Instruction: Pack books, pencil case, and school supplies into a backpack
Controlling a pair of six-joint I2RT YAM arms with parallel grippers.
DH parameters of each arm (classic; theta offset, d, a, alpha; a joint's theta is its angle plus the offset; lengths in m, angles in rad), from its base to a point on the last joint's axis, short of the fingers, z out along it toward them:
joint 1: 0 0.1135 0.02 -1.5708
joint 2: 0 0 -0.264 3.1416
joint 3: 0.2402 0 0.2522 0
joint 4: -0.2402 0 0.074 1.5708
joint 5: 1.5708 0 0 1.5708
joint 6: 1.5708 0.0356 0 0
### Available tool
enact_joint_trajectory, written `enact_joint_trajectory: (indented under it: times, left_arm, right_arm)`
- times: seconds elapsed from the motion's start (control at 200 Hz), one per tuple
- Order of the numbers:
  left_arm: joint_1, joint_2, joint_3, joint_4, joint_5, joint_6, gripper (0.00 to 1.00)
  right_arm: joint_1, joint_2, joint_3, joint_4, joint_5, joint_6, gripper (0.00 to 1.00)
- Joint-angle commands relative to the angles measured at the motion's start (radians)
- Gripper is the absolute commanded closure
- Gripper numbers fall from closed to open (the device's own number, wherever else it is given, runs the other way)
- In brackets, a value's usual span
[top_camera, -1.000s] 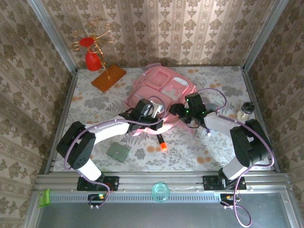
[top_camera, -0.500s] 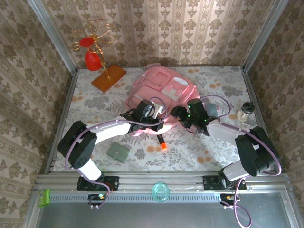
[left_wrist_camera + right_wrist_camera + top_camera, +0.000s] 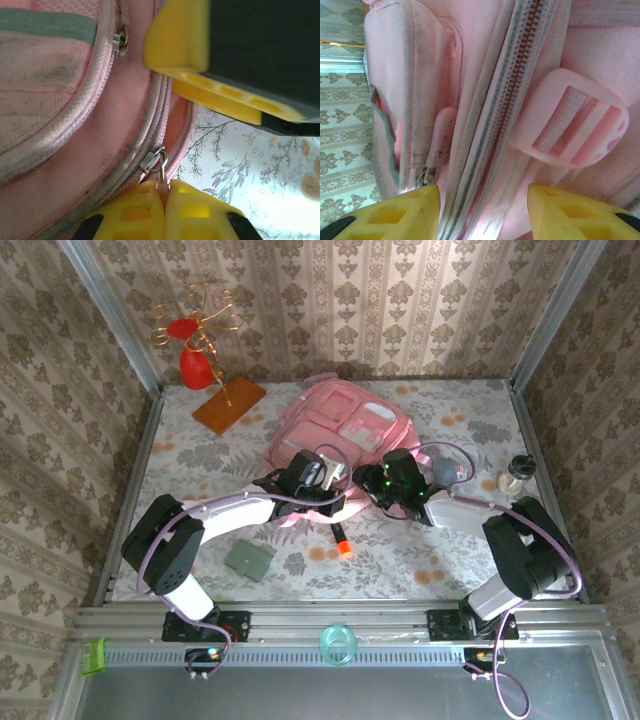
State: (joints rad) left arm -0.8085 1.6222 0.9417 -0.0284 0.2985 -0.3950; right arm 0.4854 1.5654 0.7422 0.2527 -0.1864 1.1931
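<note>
The backpack lay in the upper middle of the top view, on the flowered table, and both arms reached to its lower edge.

In the left wrist view, the left gripper was at the bottom centre. Its jaws were pressed together on the small metal zip pull, which stood up from the pink seam just above them.

In the right wrist view, the right gripper was at the bottom edge with its jaws apart, one on each side of the long zip. I could not tell whether they already pressed on the cloth. The teeth of this zip were joined along all the length that I could see. A pink buckle lay just to the right of it.

In my judgement the task was at its very beginning. The bag looked closed, so the step in hand was to open it: one gripper on the pull, the other placed to steady the cloth. Nothing looked packed. The marker lay on the table just below the bag, in the centre of the top view. A green flat thing lay lower left of it; it might be the pencil case, but I could not be sure. So the opening, and then all the packing, were left to do.
</note>
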Motion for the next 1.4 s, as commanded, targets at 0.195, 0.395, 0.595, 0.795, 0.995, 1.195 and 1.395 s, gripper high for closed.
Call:
enact_joint_trajectory:
  times: [0.195,0.395,0.595,0.795,0.995,1.195,1.395]
  left_arm:
    - [-0.001,-0.02,-0.011,-0.002,0.011,0.064,1.0]
    - [0.08,-0.074,-0.036,-0.097,0.011,0.113,1.0]
    - [0.144,-0.116,-0.067,-0.138,0.045,0.131,1.0]
    - [0.172,-0.148,-0.104,-0.173,0.064,0.143,1.0]
    - [0.125,-0.152,-0.089,-0.075,0.229,0.136,1.0]
    - [0.109,-0.093,-0.029,-0.002,0.217,0.096,1.0]
    - [0.063,-0.044,0.013,0.029,0.162,0.061,1.0]
  right_arm:
    - [-0.024,0.038,0.016,0.016,0.094,-0.069,0.89]
    - [-0.09,-0.02,0.02,-0.107,0.112,-0.237,1.0]
    - [-0.177,-0.008,0.08,-0.231,0.019,-0.441,1.0]
    - [-0.261,0.049,0.188,-0.364,-0.105,-0.576,1.0]
    - [-0.288,0.132,0.307,-0.388,-0.142,-0.589,0.99]
    - [-0.287,0.232,0.451,-0.439,-0.188,-0.593,0.9]
    - [-0.287,0.118,0.376,-0.479,-0.184,-0.616,0.62]
